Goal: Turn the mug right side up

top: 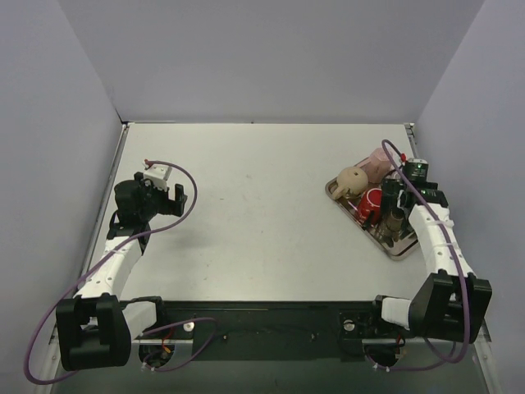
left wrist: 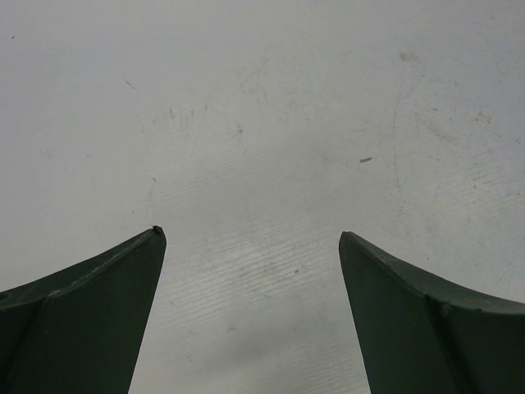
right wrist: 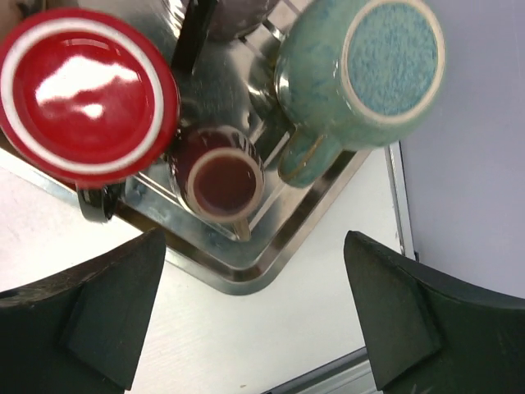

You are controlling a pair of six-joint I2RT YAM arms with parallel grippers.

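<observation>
A metal tray (right wrist: 271, 246) holds several mugs standing upside down, bases up. In the right wrist view these are a red mug (right wrist: 82, 90) with a white base ring, a small dark red mug (right wrist: 223, 182) and a teal mug (right wrist: 361, 74). My right gripper (right wrist: 254, 238) is open and empty, hovering above the tray's near corner, just short of the dark red mug. In the top view it (top: 397, 197) is over the tray (top: 402, 250). My left gripper (left wrist: 251, 233) is open and empty over bare table at the far left (top: 156, 193).
A beige mug (top: 354, 179) and a pink mug (top: 377, 160) sit at the tray's far end. The table's right edge and the side wall (right wrist: 476, 164) are close beside the tray. A dark mug (right wrist: 238, 12) shows at the top edge.
</observation>
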